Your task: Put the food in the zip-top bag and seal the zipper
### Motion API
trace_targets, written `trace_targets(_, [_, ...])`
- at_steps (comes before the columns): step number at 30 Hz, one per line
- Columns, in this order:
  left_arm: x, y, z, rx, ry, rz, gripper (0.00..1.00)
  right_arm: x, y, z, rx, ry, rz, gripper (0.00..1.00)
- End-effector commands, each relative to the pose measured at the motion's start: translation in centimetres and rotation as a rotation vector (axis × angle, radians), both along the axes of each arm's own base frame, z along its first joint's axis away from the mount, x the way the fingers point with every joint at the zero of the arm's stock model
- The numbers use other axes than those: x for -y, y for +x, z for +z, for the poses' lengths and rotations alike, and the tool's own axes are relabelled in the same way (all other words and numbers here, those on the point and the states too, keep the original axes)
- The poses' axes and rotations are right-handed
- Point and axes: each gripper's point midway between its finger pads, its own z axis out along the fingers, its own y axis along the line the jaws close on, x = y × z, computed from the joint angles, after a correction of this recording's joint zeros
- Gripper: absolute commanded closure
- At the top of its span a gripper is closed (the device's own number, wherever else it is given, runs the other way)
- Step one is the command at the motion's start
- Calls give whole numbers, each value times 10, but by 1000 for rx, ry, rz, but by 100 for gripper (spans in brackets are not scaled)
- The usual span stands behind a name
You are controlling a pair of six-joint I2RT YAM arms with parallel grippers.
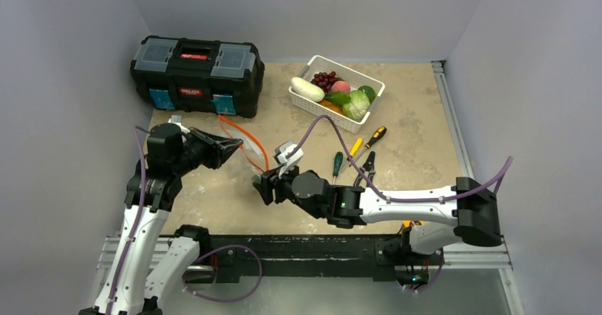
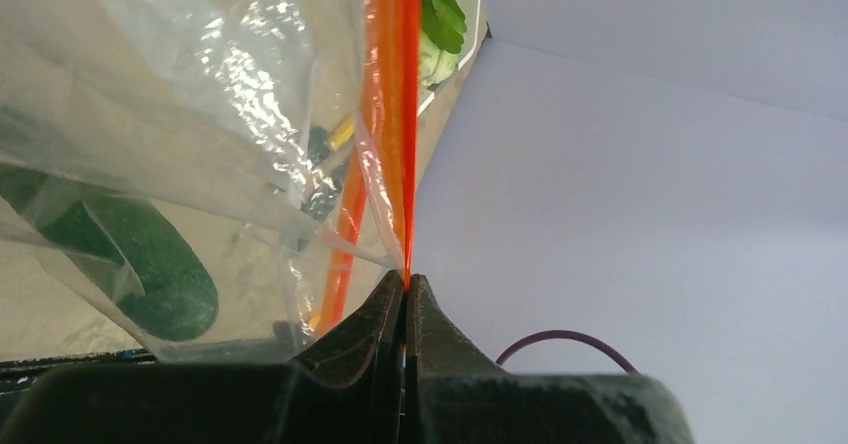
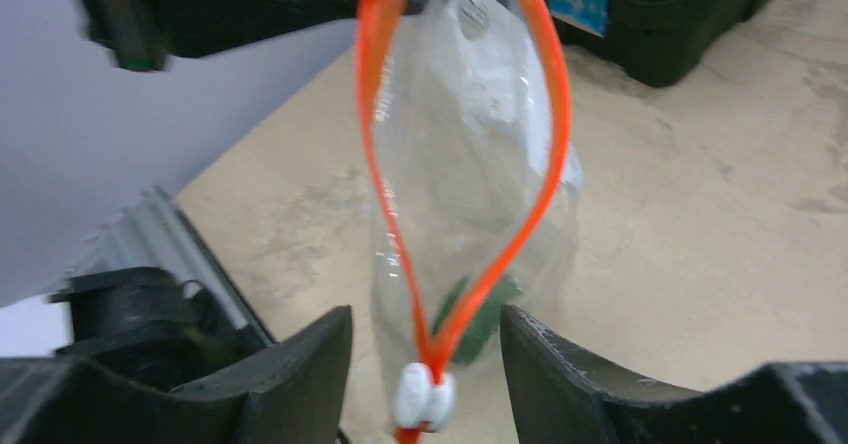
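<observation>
- The zip-top bag (image 1: pixel 248 150) hangs lifted off the table (image 1: pixel 419 123), just in front of the toolbox's (image 1: pixel 195 74) right end on the side nearer the arms.
- Its zipper (image 3: pixel 548 94) stands unsealed. In the right wrist view the two orange-red strips bow apart and meet only at the white slider (image 3: pixel 425 396), at the end farther from the toolbox.
- A dark green cucumber (image 2: pixel 150 264) lies inside the bag, showing through the crinkled plastic.
- The left gripper (image 2: pixel 407 279) is clamped on the zipper, with the orange strip pinched between its closed tips about midway along one side of the bag's opening.
- The right gripper (image 3: pixel 425 324) is released. Its jaws stand apart on either side of the slider end, with a gap on both sides.
- The white basket (image 1: pixel 311 106) sits to the right of the toolbox, about as far back. It holds a white oblong vegetable (image 1: pixel 307 89), a pink peach (image 1: pixel 341 86), a light-green cabbage (image 1: pixel 357 105) and dark grapes (image 1: pixel 324 80).
- The screwdrivers (image 1: pixel 337 164) and pliers (image 1: pixel 368 164) lie right of the toolbox and nearer the arms, in front of the basket.
</observation>
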Motion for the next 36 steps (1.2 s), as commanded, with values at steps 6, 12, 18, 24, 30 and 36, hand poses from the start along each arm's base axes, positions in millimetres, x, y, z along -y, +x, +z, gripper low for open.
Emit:
trace_targets(6, [-13, -4, -4, 41, 117, 17, 100, 16, 19, 35, 89, -73, -109, 100])
trace_targets(12, [-3, -14, -8, 168, 265, -178, 100, 30, 4, 87, 112, -247, 95, 100])
trace_targets(18, [-10, -16, -13, 253, 347, -178, 100, -30, 24, 12, -90, -455, 236, 100])
trace_targets(24, [-22, -10, -52, 125, 454, -192, 100, -60, 52, -42, -79, -497, 217, 100])
trace_targets(30, [-24, -14, -20, 233, 465, -170, 100, -43, 53, -11, -51, -427, 176, 100])
trace_targets(36, [-41, -29, -15, 201, 490, -74, 100, -26, 42, 41, -82, -332, 158, 100])
